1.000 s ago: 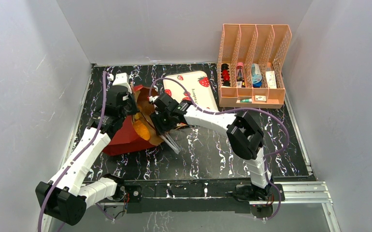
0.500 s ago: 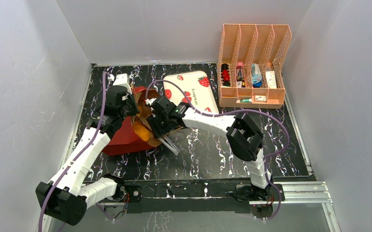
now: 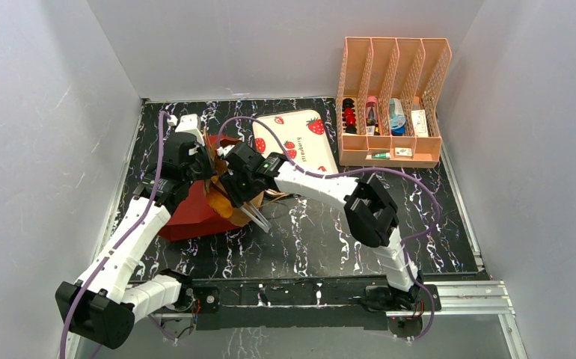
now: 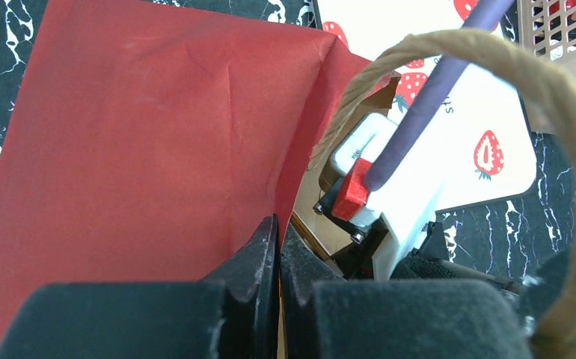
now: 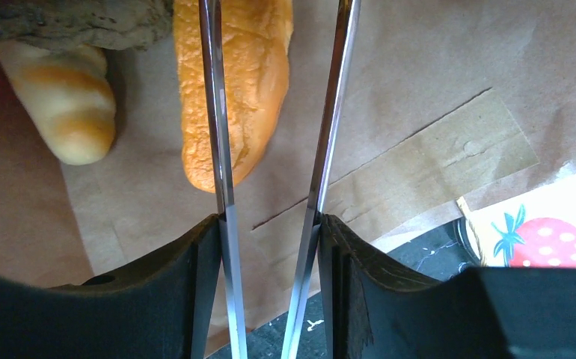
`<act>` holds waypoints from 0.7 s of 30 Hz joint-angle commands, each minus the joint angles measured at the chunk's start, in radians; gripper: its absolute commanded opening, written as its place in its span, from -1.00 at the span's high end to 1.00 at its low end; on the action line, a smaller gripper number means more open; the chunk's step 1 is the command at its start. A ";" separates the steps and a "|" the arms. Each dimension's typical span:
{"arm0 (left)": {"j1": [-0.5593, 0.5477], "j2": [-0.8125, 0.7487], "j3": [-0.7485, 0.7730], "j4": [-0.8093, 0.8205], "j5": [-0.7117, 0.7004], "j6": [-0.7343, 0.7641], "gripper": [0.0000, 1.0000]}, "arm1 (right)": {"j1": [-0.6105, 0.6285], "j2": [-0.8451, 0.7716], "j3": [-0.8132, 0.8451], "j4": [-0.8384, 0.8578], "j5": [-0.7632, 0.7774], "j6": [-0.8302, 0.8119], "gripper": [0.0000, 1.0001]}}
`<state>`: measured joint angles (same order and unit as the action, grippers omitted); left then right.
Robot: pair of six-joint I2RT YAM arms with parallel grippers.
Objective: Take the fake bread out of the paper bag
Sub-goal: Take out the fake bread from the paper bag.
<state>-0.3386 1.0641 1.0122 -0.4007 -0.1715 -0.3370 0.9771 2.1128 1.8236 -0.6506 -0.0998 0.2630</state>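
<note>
Overhead, a black marble-look surface [image 3: 330, 239] veined in white and purple fills the floor of a booth closed by plain pale grey walls [image 3: 46, 112] on the left, far and right sides. A silver rail [image 3: 464, 295] runs along the near edge and carries both arm bases. At the far right stands a peach slotted organizer [image 3: 393, 56] with small items in its compartments. Just left of it a strawberry-print tray [image 3: 306, 146] lies flat.

Left of centre the paper bag [image 3: 188, 217] lies on its side, its red half toward the near left and its brown mouth toward the tray. The left fingers [image 3: 199, 166] are pinched tight on the red edge of the bag's mouth. In the left wrist view a twine handle [image 4: 573, 149] loops beside them. The right fingers [image 3: 240, 188] are at the mouth, clenched around the two arms of metal tongs [image 5: 229, 254], which stand parted.

The fake bread [image 3: 218, 203] is inside the bag, resting on the brown paper lining. A long orange loaf [image 5: 247, 82] lies under the left tong arm and partly between the two arms. A paler roll [image 5: 64, 105] sits just beside it, and a dark rough lump [image 5: 68, 19] lies against the roll's far end. A corner of the tray shows past the bag's rim in the right wrist view
</note>
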 commanded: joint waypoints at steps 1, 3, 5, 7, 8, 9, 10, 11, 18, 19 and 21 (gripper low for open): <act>0.004 -0.027 0.017 0.016 0.028 -0.008 1.00 | 0.006 0.005 0.066 -0.012 0.048 -0.013 0.11; 0.004 -0.022 0.021 0.018 0.028 -0.005 1.00 | 0.009 0.012 0.068 -0.019 0.061 -0.017 0.09; 0.004 -0.019 0.024 0.022 0.031 -0.005 1.00 | 0.010 0.023 0.071 -0.021 0.071 -0.020 0.07; 0.004 -0.018 0.022 0.031 0.037 -0.006 1.00 | 0.011 0.040 0.089 -0.032 0.077 -0.023 0.06; 0.004 -0.018 0.020 0.034 0.040 -0.007 1.00 | 0.010 0.047 0.099 -0.038 0.081 -0.025 0.06; 0.004 -0.018 0.021 0.036 0.041 -0.008 1.00 | 0.011 0.055 0.108 -0.040 0.084 -0.026 0.05; 0.004 -0.019 0.019 0.039 0.042 -0.008 1.00 | 0.010 0.062 0.117 -0.040 0.088 -0.026 0.05; 0.004 -0.017 0.019 0.040 0.043 -0.008 1.00 | 0.010 0.071 0.128 -0.044 0.089 -0.026 0.04; 0.004 -0.005 0.026 0.043 0.058 -0.004 1.00 | 0.011 0.151 0.241 -0.076 0.106 -0.031 0.03; 0.004 -0.003 0.026 0.044 0.059 -0.005 1.00 | 0.010 0.160 0.254 -0.081 0.110 -0.031 0.03; 0.004 -0.002 0.025 0.048 0.064 -0.005 1.00 | 0.010 0.180 0.279 -0.090 0.118 -0.031 0.03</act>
<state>-0.3252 1.0714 1.0122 -0.3813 -0.1749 -0.3328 0.9836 2.2597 2.0102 -0.7654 -0.0128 0.2371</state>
